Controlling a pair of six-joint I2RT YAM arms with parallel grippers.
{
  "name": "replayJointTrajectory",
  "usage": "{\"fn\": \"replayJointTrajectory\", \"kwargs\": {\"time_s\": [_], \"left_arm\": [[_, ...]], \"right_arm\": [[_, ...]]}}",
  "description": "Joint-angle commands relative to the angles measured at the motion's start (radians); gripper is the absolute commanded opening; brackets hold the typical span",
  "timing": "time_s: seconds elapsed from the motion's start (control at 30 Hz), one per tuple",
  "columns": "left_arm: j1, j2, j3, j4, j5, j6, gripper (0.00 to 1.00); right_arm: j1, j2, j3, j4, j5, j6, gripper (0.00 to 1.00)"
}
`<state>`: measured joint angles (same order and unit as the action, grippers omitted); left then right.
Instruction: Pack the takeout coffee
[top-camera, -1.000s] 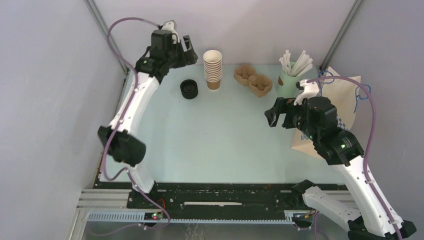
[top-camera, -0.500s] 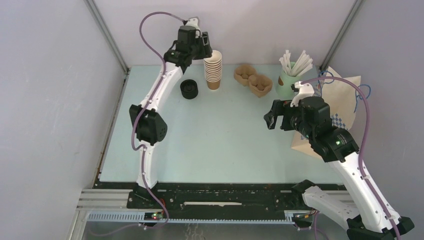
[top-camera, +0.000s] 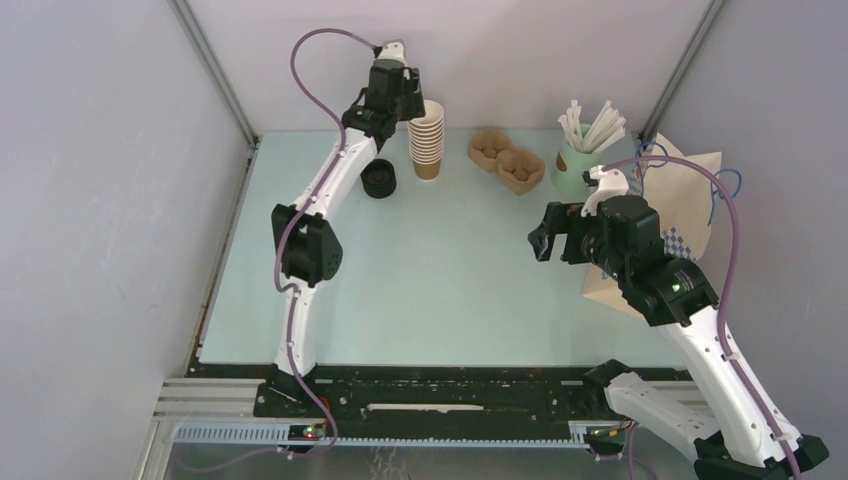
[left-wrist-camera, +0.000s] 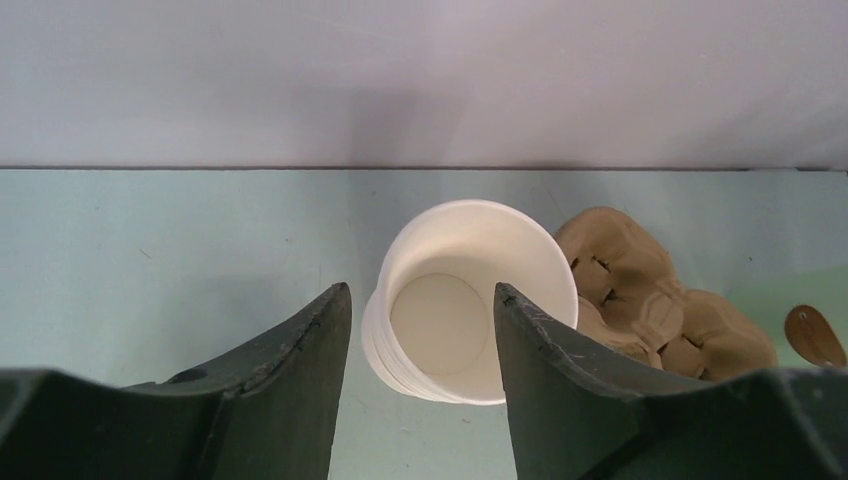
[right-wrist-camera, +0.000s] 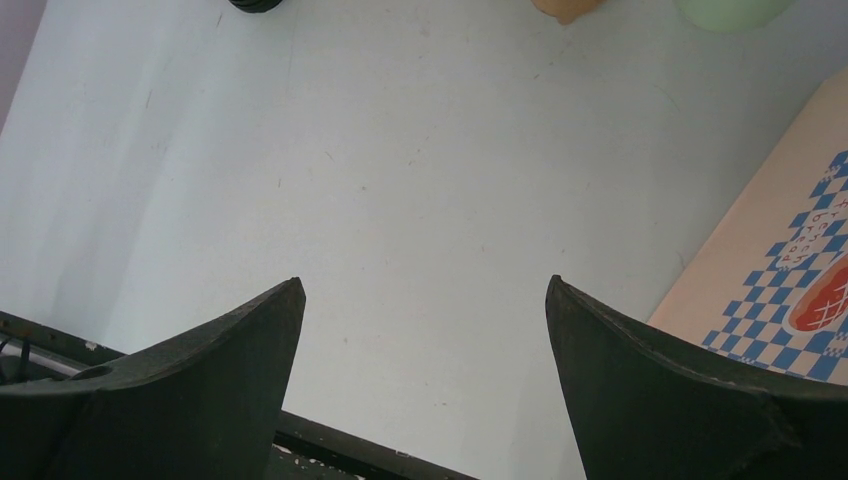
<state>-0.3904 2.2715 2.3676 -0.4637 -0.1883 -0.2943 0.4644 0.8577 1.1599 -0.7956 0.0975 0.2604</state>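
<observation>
On the pale table (top-camera: 440, 290) the left arm (top-camera: 335, 180) has stretched further toward the back wall within the last second; the right arm (top-camera: 705, 335) has hardly moved and hangs beside the open paper bag (top-camera: 690, 190); so the work is now on the left side only. The stack of kraft cups (top-camera: 427, 145) stands at the far edge, between the black lids (top-camera: 379, 178) and the pulp cup trays (top-camera: 508, 160); the takeout coffee cup (top-camera: 426, 108) is the top one of this stack, not yet lifted. The left gripper (top-camera: 410, 103) has come to its rim and its jaws have narrowed from wide to about half; I judge that a pinch on the cup is beginning. The right gripper (top-camera: 548, 232) is spread wide and holds nothing.

The top view does not show how the left fingers (left-wrist-camera: 300, 370) meet the cup; the left wrist view shows one outside its left wall and the other over its white inside, seemingly not yet pressing. The right wrist view shows bare table and the blue check print on the bag.
</observation>
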Motion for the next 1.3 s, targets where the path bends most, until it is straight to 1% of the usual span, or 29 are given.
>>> {"fn": "replayJointTrajectory", "kwargs": {"time_s": [0.0, 0.1, 0.33, 0.43, 0.53, 0.6, 0.77, 0.93, 1.03, 1.07, 1.27], "left_arm": [[-0.002, 0.013, 0.024, 0.054, -0.043, 0.026, 0.58], [-0.002, 0.023, 0.023, 0.054, -0.051, 0.022, 0.54], [-0.003, 0.040, 0.028, 0.059, -0.052, 0.012, 0.49], [-0.005, 0.045, 0.026, 0.059, -0.045, 0.008, 0.43], [-0.006, 0.049, 0.024, 0.061, -0.044, 0.007, 0.40], [-0.007, 0.049, 0.020, 0.059, -0.046, 0.007, 0.34], [-0.010, 0.045, 0.018, 0.058, -0.055, 0.018, 0.28], [-0.012, 0.042, 0.017, 0.057, -0.057, 0.025, 0.28], [-0.013, 0.044, 0.015, 0.054, -0.059, 0.027, 0.33], [-0.012, 0.046, 0.013, 0.053, -0.059, 0.029, 0.33], [-0.012, 0.049, 0.013, 0.049, -0.066, 0.029, 0.29]], "right_arm": [[-0.007, -0.008, -0.006, 0.009, 0.002, 0.023, 1.00], [-0.008, -0.008, -0.011, 0.017, -0.006, 0.022, 0.99], [-0.007, -0.008, -0.017, 0.022, -0.007, 0.020, 1.00], [-0.009, -0.007, -0.019, 0.022, -0.007, 0.020, 0.99], [-0.009, -0.005, -0.020, 0.022, -0.007, 0.020, 0.99], [-0.007, -0.005, -0.021, 0.021, -0.007, 0.020, 1.00], [-0.007, -0.006, -0.026, 0.022, -0.007, 0.023, 1.00], [-0.008, -0.007, -0.029, 0.022, -0.010, 0.026, 0.99], [-0.008, -0.008, -0.028, 0.023, -0.009, 0.026, 0.99], [-0.007, -0.009, -0.029, 0.023, -0.008, 0.026, 0.99], [-0.008, -0.013, -0.029, 0.025, -0.014, 0.026, 0.99]]}}
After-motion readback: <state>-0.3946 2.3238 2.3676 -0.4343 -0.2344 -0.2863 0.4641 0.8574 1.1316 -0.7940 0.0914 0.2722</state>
